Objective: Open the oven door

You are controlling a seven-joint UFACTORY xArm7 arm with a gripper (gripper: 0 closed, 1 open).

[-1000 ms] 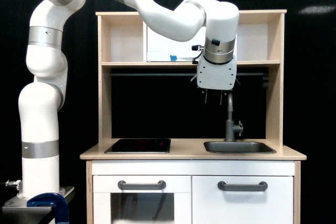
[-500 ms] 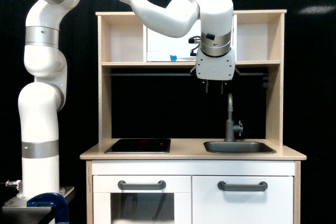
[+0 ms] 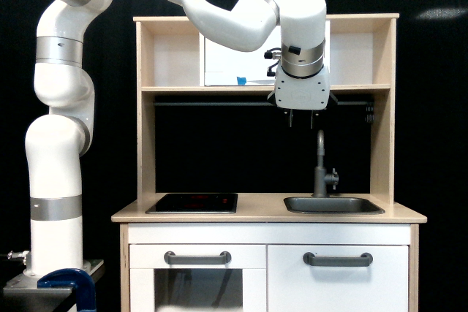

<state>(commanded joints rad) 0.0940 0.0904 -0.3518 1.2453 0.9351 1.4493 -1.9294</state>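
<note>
Arching from the exterior view's left, pincer [image 3: 300,119] pointing down above faucet, fingers slightly spread

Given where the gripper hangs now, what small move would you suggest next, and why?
Probably lower the gripper a little toward the oven door. It hangs just below the shelf board, above the faucet, while the oven door, the white panel with the dark window, sits at lower left under the stove. Its handle is in plain view, so the grasp spot can be told.

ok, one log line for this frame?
phase: approach | tool: in front of upper shelf, above faucet, holding nothing | oven door: closed, untouched
</note>
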